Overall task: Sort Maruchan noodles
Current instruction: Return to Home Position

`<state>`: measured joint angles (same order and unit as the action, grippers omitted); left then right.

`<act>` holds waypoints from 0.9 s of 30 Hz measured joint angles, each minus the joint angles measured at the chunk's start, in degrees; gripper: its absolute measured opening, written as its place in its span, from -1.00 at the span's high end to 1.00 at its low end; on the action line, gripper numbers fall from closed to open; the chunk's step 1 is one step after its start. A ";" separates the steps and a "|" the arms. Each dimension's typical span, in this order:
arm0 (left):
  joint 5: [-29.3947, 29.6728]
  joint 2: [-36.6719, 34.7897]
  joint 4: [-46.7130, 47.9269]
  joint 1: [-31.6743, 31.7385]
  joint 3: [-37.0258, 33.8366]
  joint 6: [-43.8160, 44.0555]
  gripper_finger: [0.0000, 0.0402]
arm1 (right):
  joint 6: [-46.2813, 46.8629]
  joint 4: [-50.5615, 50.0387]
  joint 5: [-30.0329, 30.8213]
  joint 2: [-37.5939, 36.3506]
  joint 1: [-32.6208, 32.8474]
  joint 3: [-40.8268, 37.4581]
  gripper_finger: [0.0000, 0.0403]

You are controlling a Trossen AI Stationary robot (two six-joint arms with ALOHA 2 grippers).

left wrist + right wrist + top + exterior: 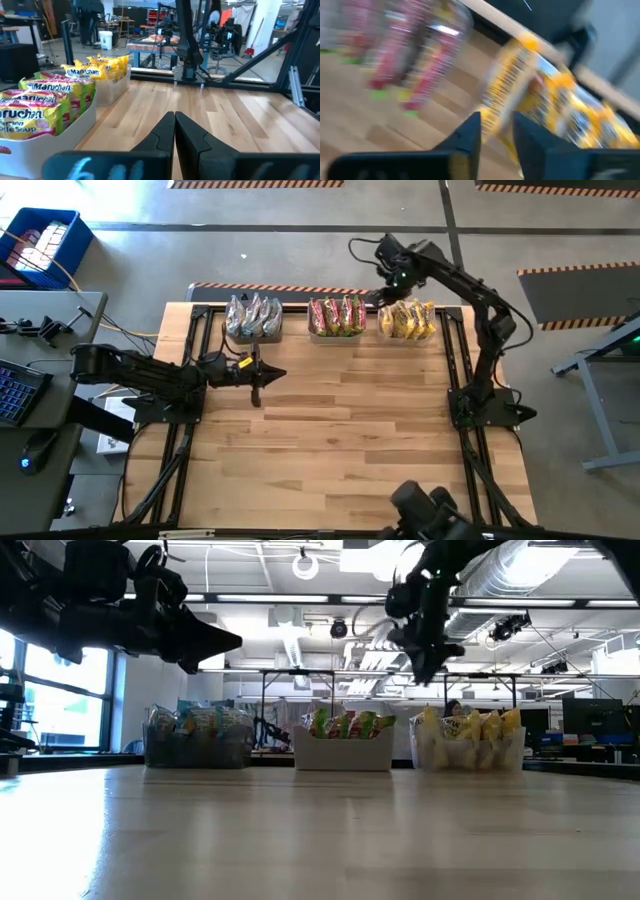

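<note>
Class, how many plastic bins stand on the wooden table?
3, in a row at the table's far edge: dark grey rectangular plastic bin left, white bin centre, clear bin right.

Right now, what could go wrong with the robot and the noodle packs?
1. The right arm hangs close over the yellow packs with its jaws apart. If it pulls away carelessly, it might snag one and drag it out.
2. Those packs stand taller than the rim of the clear bin, so a bump could tip some onto the table.
The left arm hovers over bare wood, jaws shut, and seems harmless.
</note>
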<state>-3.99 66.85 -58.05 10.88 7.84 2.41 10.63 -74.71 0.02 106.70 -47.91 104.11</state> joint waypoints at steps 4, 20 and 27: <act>-1.86 -1.25 2.19 0.70 0.00 -0.48 0.99 | -5.16 14.42 -1.69 -7.10 1.05 -9.98 0.93; -9.85 -2.44 3.63 6.69 -0.07 4.91 0.99 | -14.44 94.91 -1.94 -38.39 16.15 -68.49 0.96; -10.79 -3.44 3.39 8.79 -0.02 4.55 0.99 | -14.11 103.96 -1.98 -45.82 17.95 -78.45 0.95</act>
<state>-14.79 63.41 -54.66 19.66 7.81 6.96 -3.49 29.25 -1.97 60.87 -29.95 25.66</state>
